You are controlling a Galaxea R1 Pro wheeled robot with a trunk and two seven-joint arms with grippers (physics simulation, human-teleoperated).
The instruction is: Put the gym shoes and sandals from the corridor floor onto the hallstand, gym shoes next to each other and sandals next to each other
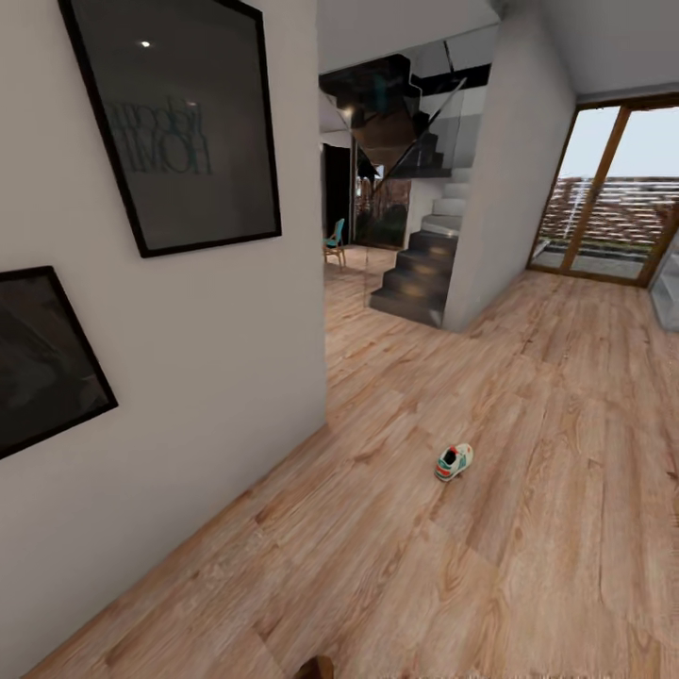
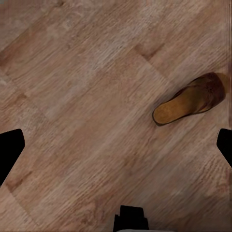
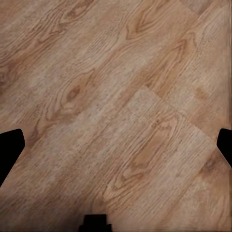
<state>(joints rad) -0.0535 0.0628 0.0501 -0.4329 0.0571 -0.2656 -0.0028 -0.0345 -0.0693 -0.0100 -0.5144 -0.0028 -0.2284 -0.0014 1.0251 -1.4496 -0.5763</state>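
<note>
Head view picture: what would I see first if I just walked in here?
Probably the lone white gym shoe with green stripes and a red-orange patch, lying on the light brown wood-plank floor in the open corridor. Next, the big black-framed picture on the white wall at the left, and the dark staircase farther back. In the left wrist view, a brown leather sandal with a tan insole lies on the planks.

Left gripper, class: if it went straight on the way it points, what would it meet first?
Probably bare wooden floor. The left gripper is open, and the brown sandal lies off to one side of its line.
</note>
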